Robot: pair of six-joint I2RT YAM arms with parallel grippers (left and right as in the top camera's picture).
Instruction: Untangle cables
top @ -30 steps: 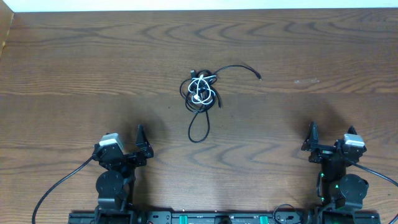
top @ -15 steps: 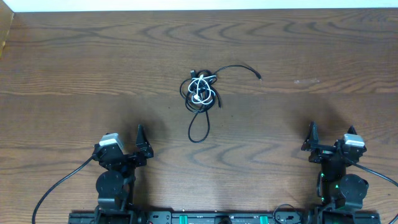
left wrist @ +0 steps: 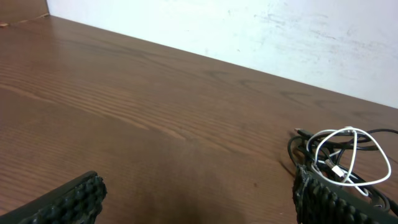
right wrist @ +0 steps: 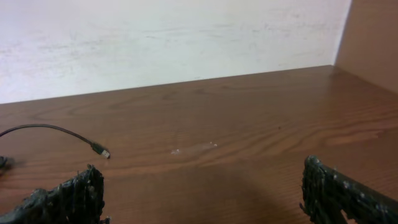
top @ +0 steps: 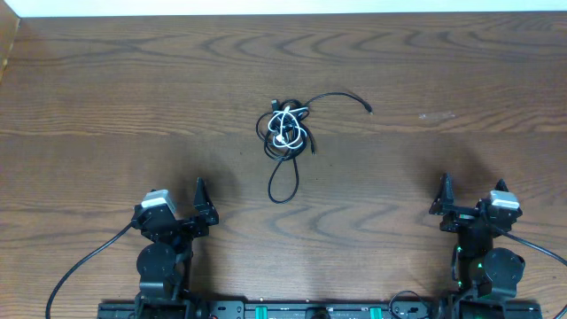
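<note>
Wooden surface (top: 106, 97), black and white cables (top: 286, 131) bunched on it.
Left pincer (top: 180, 206) and right pincer (top: 469, 206) stand spread, empty, well apart from the cables.

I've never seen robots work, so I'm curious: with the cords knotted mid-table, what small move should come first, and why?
Probably the left gripper should reach forward toward the cables. Both it and the right gripper stand open, holding nothing, well short of the bunch, and the black loop hanging out of it lies nearer the left one.
</note>
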